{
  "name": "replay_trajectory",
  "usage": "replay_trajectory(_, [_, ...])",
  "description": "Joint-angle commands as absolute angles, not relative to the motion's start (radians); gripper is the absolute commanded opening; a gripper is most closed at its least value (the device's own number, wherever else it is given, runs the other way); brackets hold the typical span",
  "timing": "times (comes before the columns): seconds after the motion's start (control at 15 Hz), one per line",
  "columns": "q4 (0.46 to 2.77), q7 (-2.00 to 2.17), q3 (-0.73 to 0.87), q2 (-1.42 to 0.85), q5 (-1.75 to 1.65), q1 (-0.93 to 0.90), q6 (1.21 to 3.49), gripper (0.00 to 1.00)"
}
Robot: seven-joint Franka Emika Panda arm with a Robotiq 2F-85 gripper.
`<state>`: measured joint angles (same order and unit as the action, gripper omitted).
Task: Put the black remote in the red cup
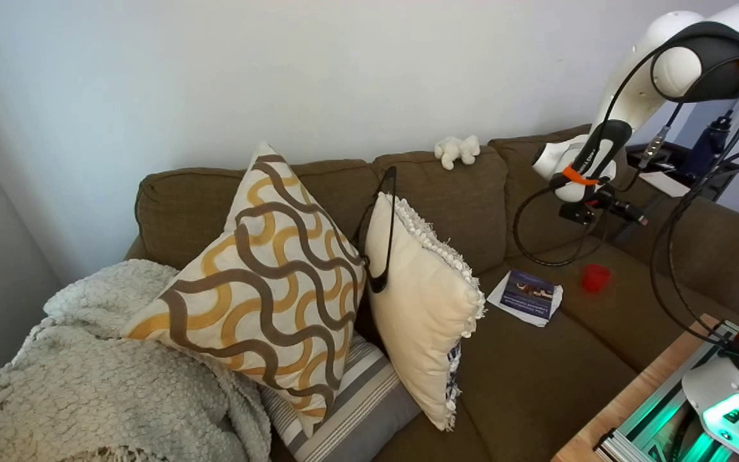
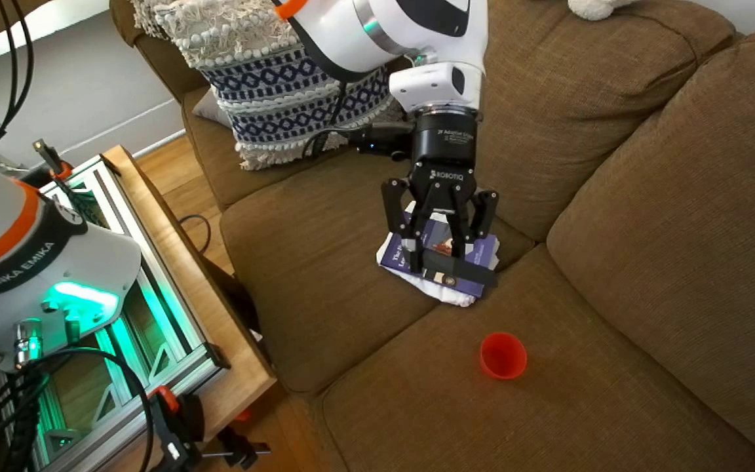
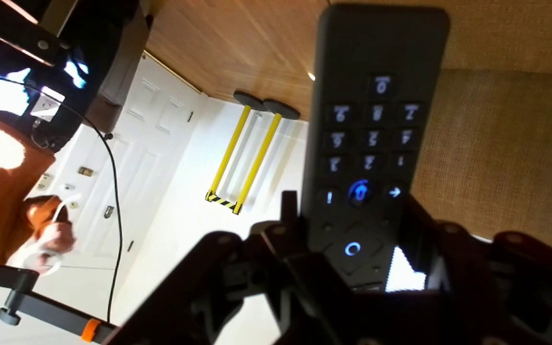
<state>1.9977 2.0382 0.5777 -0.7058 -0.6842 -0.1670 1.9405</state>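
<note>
The black remote (image 3: pixel 372 143) is large in the wrist view, with number keys and blue-lit marks. My gripper (image 3: pixel 352 215) is shut on it, one finger at each long side. In an exterior view the remote (image 2: pixel 472 270) sticks out from between the fingertips of the gripper (image 2: pixel 438 259), roughly level, above the dark book. The red cup (image 2: pixel 503 356) stands upright and open on the brown sofa seat, apart from the gripper. It also shows in an exterior view (image 1: pixel 596 278), below the arm. The cup is out of the wrist view.
A purple-blue book (image 1: pixel 532 292) on white paper lies on the seat beside the cup. Cushions (image 1: pixel 421 308) stand further along the sofa. A white fluffy toy (image 1: pixel 456 151) sits on the backrest. The robot's wooden table (image 2: pixel 233 367) borders the seat.
</note>
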Motion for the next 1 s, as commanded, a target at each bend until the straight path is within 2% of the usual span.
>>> replay_trajectory(0.0, [1.989,2.068,0.502,-0.675,-0.732,-0.097,1.909,0.51])
replay_trajectory(0.07, [2.008,2.108,0.507,-0.647,-0.764,-0.122,1.946,0.26])
replay_trajectory(0.33, [2.06,2.341,0.467,-0.712,-1.016,-0.067,2.214,0.26])
replay_trajectory(0.4, [2.072,2.381,0.551,-0.768,-1.077,-0.119,2.294,0.26])
replay_trajectory(0.53, [2.052,2.504,0.621,-0.865,-1.248,-0.111,2.368,0.26])
replay_trajectory(0.67, [2.01,2.622,0.684,-0.962,-1.376,-0.094,2.38,0.26])
replay_trajectory(0.73, [1.978,2.706,0.611,-0.966,-1.481,-0.006,2.299,0.26])
replay_trajectory(0.87, [1.934,2.837,0.557,-1.022,-1.557,0.033,2.188,0.26])
replay_trajectory(0.93, [1.843,2.728,0.621,-1.096,-1.369,-0.034,2.194,0.26])
